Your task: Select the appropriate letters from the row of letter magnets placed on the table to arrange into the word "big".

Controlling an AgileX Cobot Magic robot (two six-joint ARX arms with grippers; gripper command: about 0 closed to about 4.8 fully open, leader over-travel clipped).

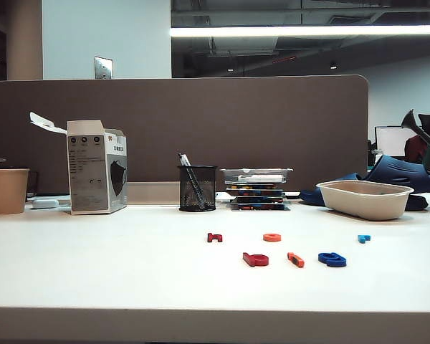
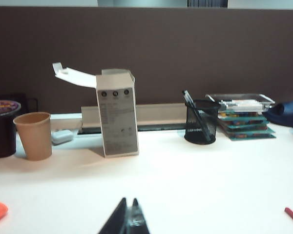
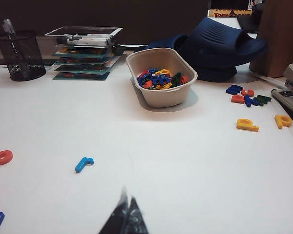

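on the table [image 1: 93,258], the three letters for "big" lie in a front line: a dark red ring-and-stem letter [image 1: 256,259] on the left, a thin orange-red bar [image 1: 295,259] in the middle, tilted, and a dark blue looped letter [image 1: 332,259] on the right, each a little apart from the next. behind them sits a looser back line of a small dark red piece [image 1: 214,237], an orange ring [image 1: 272,237] and a small light blue piece [image 1: 363,239].

neither arm shows in the exterior view. the left gripper [image 2: 128,219] appears only as dark fingertips at the edge of its wrist view, high over bare table, the tips pressed together with nothing between them. it faces a white carton [image 2: 117,114] with its flap open, a paper cup [image 2: 34,135] and a mesh pen cup [image 2: 201,122].

the right gripper [image 3: 127,217] likewise shows only dark tips drawn together, holding nothing, above bare table. in its view the light blue piece [image 3: 83,164] and the orange ring [image 3: 2,157] lie ahead of it, and a beige tub [image 3: 162,97] full of mixed coloured letters stands farther back, near a stack of flat cases [image 3: 85,61]. a few more loose letters [image 3: 247,95] lie beside the tub.
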